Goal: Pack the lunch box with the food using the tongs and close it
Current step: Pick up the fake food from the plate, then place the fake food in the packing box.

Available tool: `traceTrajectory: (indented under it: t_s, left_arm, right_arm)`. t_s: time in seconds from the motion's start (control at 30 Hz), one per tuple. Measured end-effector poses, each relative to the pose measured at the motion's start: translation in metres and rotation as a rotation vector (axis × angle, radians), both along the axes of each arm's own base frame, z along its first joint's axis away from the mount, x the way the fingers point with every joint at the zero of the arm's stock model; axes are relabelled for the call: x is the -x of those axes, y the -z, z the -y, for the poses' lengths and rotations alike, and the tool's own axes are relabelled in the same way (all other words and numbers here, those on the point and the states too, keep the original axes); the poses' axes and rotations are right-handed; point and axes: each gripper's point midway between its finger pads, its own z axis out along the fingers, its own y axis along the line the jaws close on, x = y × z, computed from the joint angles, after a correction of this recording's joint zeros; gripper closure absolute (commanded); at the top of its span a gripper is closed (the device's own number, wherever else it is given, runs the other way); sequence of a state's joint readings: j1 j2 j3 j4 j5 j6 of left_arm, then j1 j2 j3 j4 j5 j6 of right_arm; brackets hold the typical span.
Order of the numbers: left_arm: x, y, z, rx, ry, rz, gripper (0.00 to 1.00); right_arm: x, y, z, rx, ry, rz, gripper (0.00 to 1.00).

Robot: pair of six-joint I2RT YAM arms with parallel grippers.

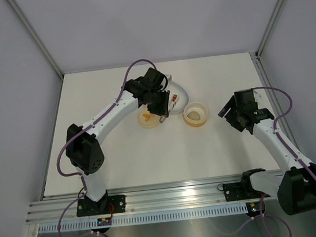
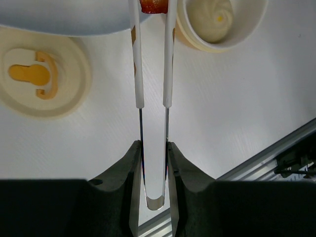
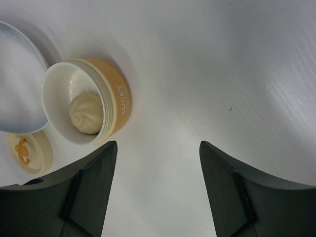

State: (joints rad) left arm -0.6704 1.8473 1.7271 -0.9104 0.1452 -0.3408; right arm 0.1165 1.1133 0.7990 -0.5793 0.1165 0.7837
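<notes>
The left tool point(image 2: 153, 146) was clamped on the tongs point(image 2: 167, 74), whose tips pinched a reddish piece point(image 2: 152, 6) at the rim of the white dish point(image 2: 59, 19). The open lunch box point(image 3: 116, 104), a pale bun point(image 3: 86, 113) inside, sat just beside that rim. Its lid point(image 2: 69, 74) lay apart across the tongs. The right tool point(image 3: 157, 146) hung wide open over bare counter point(image 3: 222, 74).

white arms point(image 1: 112, 113), black joints point(image 1: 85, 150), purple cables point(image 1: 59, 161)

Far half of the table point(image 1: 122, 156)
We find the lid point(image 1: 148, 119) left of the lunch box point(image 1: 204, 114), the dish point(image 1: 183, 96) behind both.
</notes>
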Motion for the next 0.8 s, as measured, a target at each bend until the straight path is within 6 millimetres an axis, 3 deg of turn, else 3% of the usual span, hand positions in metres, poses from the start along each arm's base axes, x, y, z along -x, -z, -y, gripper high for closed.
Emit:
traceTrajectory:
  t_s: [0.23,0.4,0.8]
  left_arm:
    - [0.038,-0.001,0.035,0.027,0.122,-0.027,1.0]
    - [0.056,-0.001,0.052,0.056,0.171,-0.057,1.0]
    - [0.054,0.038,0.079,0.039,0.159,-0.128,0.98]
  right_arm:
    - [0.0,-0.016,0.005,0.012,0.016,0.062,0.24]
    - [0.0,-0.017,0.008,0.027,0.027,0.066,0.24]
    - [0.0,-0.017,0.009,0.031,0.03,0.067,0.24]
